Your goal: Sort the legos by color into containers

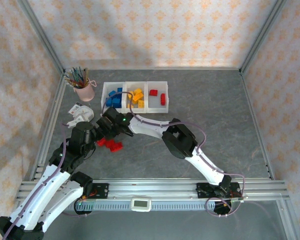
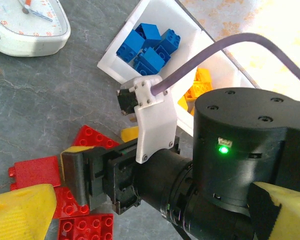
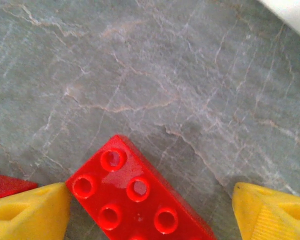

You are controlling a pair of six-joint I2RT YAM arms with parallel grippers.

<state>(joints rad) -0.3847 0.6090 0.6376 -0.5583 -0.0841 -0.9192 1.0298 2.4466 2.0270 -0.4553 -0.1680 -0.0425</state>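
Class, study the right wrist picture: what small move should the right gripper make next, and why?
Probably lower straight down and close. The right gripper is open, its yellow fingertips flanking a red brick lying studs-up on the table, not yet gripped.

At about ten o'clock in the left wrist view, a white dial [image 2: 40, 35] carried orange numerals along its rim. One looked like a 5; the rest were cut off or blurred. In the top view at six o'clock, the small display [image 1: 140, 204] below the near rail [image 1: 155, 187] was too small to read.
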